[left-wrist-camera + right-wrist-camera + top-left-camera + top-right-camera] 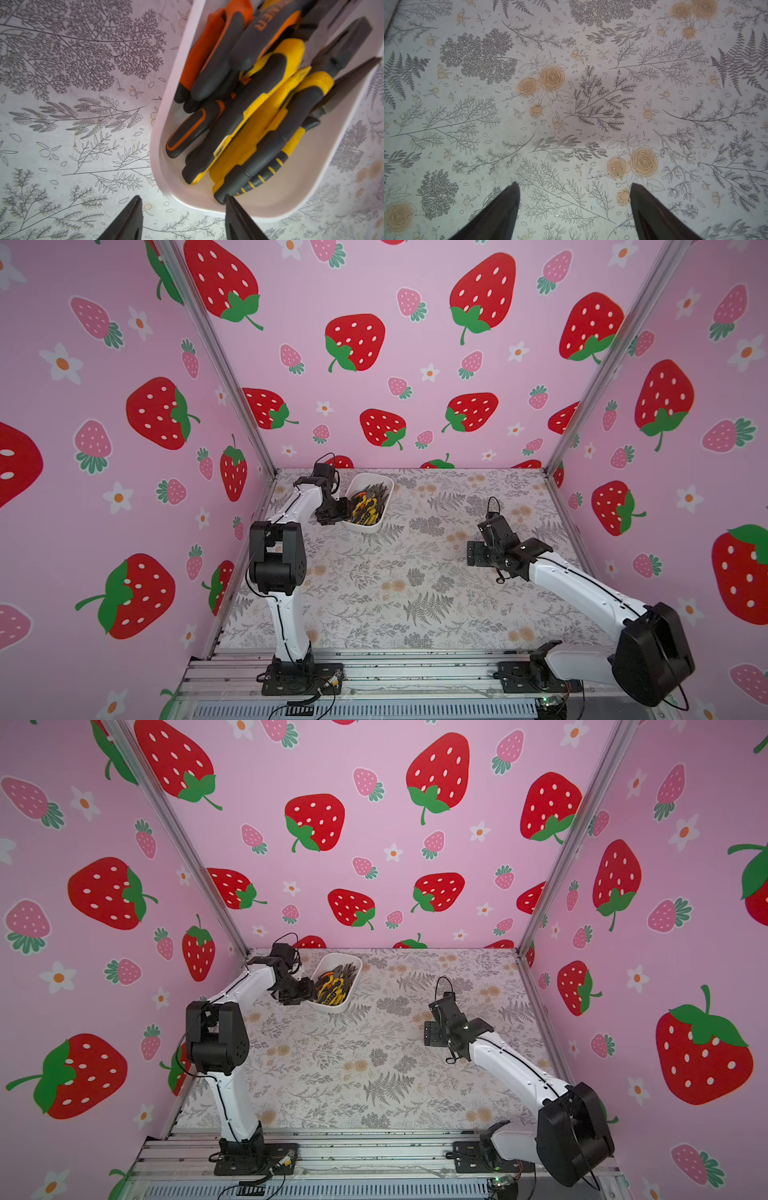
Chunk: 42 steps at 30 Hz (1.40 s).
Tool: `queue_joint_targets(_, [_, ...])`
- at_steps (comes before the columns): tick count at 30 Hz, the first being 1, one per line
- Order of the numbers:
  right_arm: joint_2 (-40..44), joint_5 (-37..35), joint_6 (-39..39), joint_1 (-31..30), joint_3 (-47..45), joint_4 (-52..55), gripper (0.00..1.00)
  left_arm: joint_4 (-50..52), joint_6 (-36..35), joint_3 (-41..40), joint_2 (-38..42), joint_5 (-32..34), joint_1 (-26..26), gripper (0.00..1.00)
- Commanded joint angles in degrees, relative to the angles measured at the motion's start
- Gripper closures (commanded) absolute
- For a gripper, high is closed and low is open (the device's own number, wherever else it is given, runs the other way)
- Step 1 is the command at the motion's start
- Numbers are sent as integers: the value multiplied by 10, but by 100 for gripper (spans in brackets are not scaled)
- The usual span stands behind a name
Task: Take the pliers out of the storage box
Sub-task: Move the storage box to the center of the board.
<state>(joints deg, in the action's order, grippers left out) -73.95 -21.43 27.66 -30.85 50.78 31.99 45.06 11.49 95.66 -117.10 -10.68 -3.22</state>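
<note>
The storage box [367,528] sits at the far-left of the table [395,572], well inside the left arm's reach, so the left gripper [182,198] is the one working it. In both top views it's at the box's near end. All the pliers [259,116] in sight are in the box, piled criss-cross w/ handles mostly twd the near end & dark noses twd the far end. None are out on the table, so the task looks to be at its start. In the left wrist view the jaws are partly open w/ nothing btw them. One jaw is over the table outside the box. The other is over the box's inside, right at the butt of a yellow-striped handle [261,175]; touching or just above, can't tell. So the gripper straddles the box's end wall, not a pair of pliers. Prob. an approach pose that needs a shift inward to get a handle btw both jaws. Handle ends make sense as the target: they're closest to the gripper & rubbery, easier than the tangled middle. Risks: neighbours lifting w/ it, or the box sliding, since nothing pins it. The right gripper [574,184] hovers over bare table well apart from the box, jaws wide & empty, prob. parked out of the way.
</note>
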Motion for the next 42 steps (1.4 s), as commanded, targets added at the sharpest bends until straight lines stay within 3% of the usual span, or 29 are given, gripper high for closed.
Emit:
queue_joint_targets(1, [16, -11, 4, -3, -9, 21, 11, 1, -11, 30, -14, 54, 0, 37])
queue_joint_targets(3, [17, -11, 2, -3, -9, 24, 11, 1, -13, 38, -22, 90, -2, 38])
queue_joint_targets(7, [17, -12, -1, -3, -7, 29, 11, 2, -22, 58, -41, 92, -2, 43])
queue_joint_targets(13, [7, -11, 1, -3, -3, 25, 11, -6, -16, 49, -47, 66, -4, 76])
queue_joint_targets(14, [5, -9, 2, -4, -3, 24, 11, -10, -14, 43, -43, 67, -6, 78])
queue_joint_targets(36, [-13, 4, 12, -16, -3, 8, 12, -83, 35, -151, 75, 49, -33, 85])
queue_joint_targets(42, [-22, 7, 20, -25, 3, 7, 12, -99, 101, -182, 106, 41, -42, 84])
